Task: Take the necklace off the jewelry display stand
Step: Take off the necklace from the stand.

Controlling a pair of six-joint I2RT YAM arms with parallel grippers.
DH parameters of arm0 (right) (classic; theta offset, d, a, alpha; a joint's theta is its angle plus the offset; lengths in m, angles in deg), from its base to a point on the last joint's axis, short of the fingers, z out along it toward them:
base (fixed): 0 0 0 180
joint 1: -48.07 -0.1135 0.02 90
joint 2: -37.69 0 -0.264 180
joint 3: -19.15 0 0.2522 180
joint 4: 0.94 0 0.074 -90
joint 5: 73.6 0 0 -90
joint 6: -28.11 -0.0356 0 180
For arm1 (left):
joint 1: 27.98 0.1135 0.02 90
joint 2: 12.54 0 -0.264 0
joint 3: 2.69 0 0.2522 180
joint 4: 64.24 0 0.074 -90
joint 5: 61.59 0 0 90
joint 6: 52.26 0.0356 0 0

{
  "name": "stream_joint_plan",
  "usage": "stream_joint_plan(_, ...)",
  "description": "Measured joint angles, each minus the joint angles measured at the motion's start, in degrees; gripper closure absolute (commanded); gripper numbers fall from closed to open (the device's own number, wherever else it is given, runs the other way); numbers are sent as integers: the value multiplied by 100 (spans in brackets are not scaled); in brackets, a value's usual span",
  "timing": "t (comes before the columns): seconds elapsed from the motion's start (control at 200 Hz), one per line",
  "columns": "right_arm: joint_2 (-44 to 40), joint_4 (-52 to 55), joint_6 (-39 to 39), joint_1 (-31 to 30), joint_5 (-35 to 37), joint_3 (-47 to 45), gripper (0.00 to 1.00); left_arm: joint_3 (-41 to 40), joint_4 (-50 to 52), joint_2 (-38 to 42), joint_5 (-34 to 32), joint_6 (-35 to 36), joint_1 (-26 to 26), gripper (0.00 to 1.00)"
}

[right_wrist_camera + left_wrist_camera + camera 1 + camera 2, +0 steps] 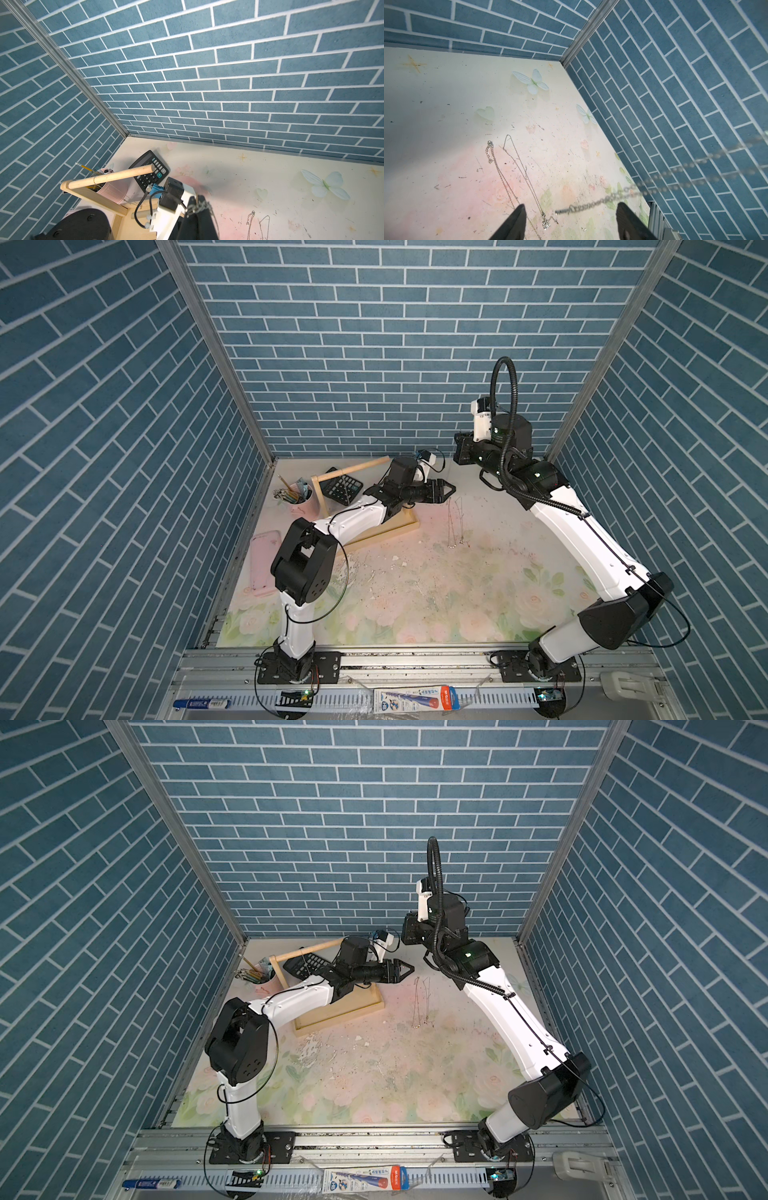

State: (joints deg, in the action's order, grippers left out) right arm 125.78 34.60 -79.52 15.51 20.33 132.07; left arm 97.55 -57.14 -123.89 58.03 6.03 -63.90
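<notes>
The pale wooden jewelry display stand (401, 527) sits at the back left, its top dowel (112, 175) bare where it shows. My right gripper (196, 205) is raised beside the stand and shut on a silver necklace (202, 204). Its chain hangs down and runs blurred between the fingers of my left gripper (571, 205), with the chain's end (566, 211) in the gap and touching neither finger. The left gripper (451, 488) is open, just past the stand's right end. A second thin necklace (512, 164) with a small pendant lies flat on the mat (455, 522).
A pink pencil cup (301, 499) and a black calculator (343, 489) stand behind the stand. A pink phone case (264, 564) lies by the left wall. Blue brick walls close in the back and both sides. The left arm stretches across the stand's tray.
</notes>
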Motion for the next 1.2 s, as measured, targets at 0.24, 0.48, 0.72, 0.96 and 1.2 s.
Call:
stream_joint_plan(0.24, -4, -28, -2, 11, -2, -76, 100, 92, -251, -9, 2, 24, -20, 51)
stream_joint_plan(0.48, -7, -39, -2, 24, -2, -76, 100, 256, -374, -129, 33, 20, -39, 64)
stream_joint_plan(0.72, -11, -39, -2, 26, -2, -76, 100, 256, -463, -192, 114, 2, -59, 65)
stream_joint_plan(0.96, -24, -37, -2, 26, -2, -76, 100, 260, -595, -203, 177, -48, -103, 66)
stream_joint_plan(1.2, -37, -37, -2, 28, -2, -76, 100, 361, -636, -437, 240, -87, -109, 66)
